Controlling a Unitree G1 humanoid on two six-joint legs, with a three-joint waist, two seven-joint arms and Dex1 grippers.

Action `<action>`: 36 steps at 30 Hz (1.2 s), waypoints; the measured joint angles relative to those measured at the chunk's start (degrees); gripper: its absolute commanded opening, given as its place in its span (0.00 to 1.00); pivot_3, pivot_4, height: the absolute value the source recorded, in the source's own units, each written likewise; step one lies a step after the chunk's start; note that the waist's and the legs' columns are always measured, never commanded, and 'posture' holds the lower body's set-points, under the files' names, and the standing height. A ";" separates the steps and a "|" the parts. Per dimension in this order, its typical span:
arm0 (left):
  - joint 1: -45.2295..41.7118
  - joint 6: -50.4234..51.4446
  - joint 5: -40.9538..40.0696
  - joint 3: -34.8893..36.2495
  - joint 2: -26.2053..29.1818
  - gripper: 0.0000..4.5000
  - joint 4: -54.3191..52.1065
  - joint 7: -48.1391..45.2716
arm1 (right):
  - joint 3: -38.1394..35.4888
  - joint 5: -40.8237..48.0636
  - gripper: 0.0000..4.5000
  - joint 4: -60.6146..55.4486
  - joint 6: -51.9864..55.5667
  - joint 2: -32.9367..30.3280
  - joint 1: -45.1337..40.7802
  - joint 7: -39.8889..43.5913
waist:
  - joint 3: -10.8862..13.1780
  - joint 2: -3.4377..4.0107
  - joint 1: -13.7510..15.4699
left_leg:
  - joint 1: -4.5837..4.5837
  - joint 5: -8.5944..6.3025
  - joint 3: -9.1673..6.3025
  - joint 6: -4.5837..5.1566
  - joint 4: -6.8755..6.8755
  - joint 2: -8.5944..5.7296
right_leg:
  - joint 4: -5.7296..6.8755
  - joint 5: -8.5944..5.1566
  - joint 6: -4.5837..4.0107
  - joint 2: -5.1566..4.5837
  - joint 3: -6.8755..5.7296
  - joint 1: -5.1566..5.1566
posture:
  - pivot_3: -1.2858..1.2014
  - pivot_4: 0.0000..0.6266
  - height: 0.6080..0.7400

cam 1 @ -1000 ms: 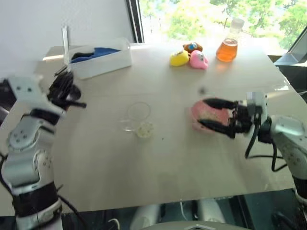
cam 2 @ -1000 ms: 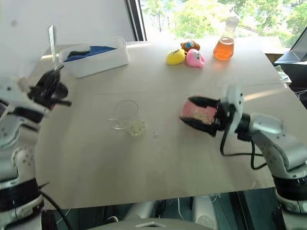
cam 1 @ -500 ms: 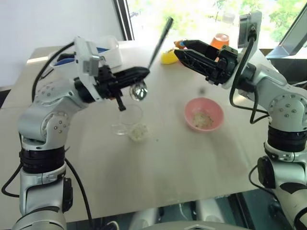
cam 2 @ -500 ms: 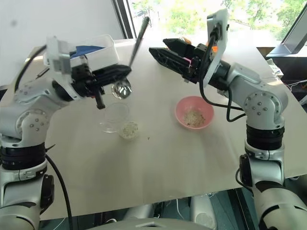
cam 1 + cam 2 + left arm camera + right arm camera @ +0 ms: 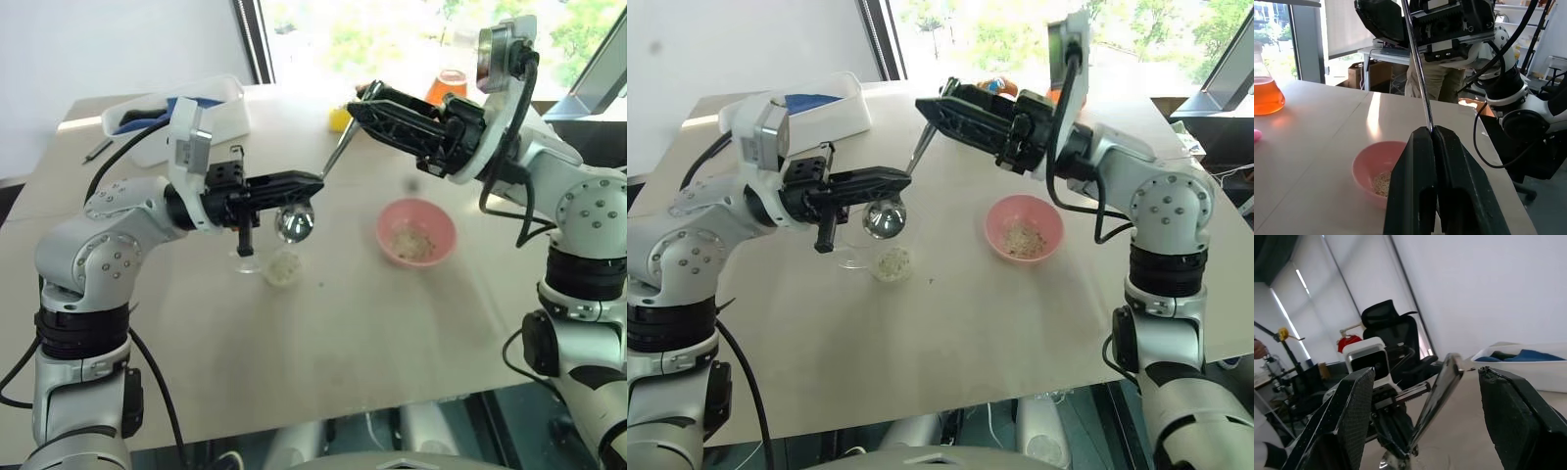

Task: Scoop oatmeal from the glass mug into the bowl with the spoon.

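- The counter (image 5: 411, 333) is carrying everything; a small portion of oatmeal is lying inside the glass mug (image 5: 247, 260).
- The right hand (image 5: 364, 106) is hanging wide open with the spoon's handle tip between its fingers, gripping nothing.
- The left hand (image 5: 312, 182) is clamping shut on the spoon (image 5: 294, 222), its shiny end hanging just above the mug.
- The bowl (image 5: 416, 233) is already holding some flakes; more scooping is probably waiting.

- My table (image 5: 392, 372) is pale beige, under a bright window (image 5: 392, 29) with green trees outside.
- A white wall (image 5: 108, 39) stands left.
- Black office chair (image 5: 1388, 330) behind me.
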 measured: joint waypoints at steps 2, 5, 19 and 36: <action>0.00 0.09 0.00 0.00 0.00 0.00 0.00 0.02 | 0.01 0.53 0.77 -0.21 0.73 -0.92 0.00 1.07 | 0.00 0.00 0.01 | 0.00 0.00 0.00 0.00 0.01 0.00 | 0.03 0.00 0.00 0.00 0.01 0.00 | 0.52 0.24 1.00; 0.00 0.22 0.00 -0.09 -0.01 0.00 0.00 0.05 | 0.04 0.73 0.77 -0.27 0.74 -0.85 -0.01 1.26 | 0.00 0.00 -0.04 | 0.01 0.00 0.03 0.00 0.04 0.00 | 0.11 0.00 0.00 0.00 0.04 -0.03 | 0.52 0.24 1.00; 0.03 0.58 0.80 -1.22 0.02 0.00 0.00 -1.47 | 4.69 -4.14 0.77 -0.52 0.10 -0.12 -0.87 3.61 | 0.00 0.01 0.00 | 0.00 0.00 0.03 0.00 0.15 -0.01 | 0.20 0.00 0.00 -0.01 0.05 -0.04 | 0.52 0.24 1.00; 1.05 0.50 1.26 -1.45 0.03 0.00 -0.66 -3.08 | 4.45 -2.96 0.01 -0.06 0.89 0.07 -1.14 4.43 | 0.01 0.01 -0.01 | 0.00 0.00 0.03 0.00 0.16 -0.02 | 0.22 0.00 0.00 -0.01 0.06 -0.05 | 0.52 0.24 1.00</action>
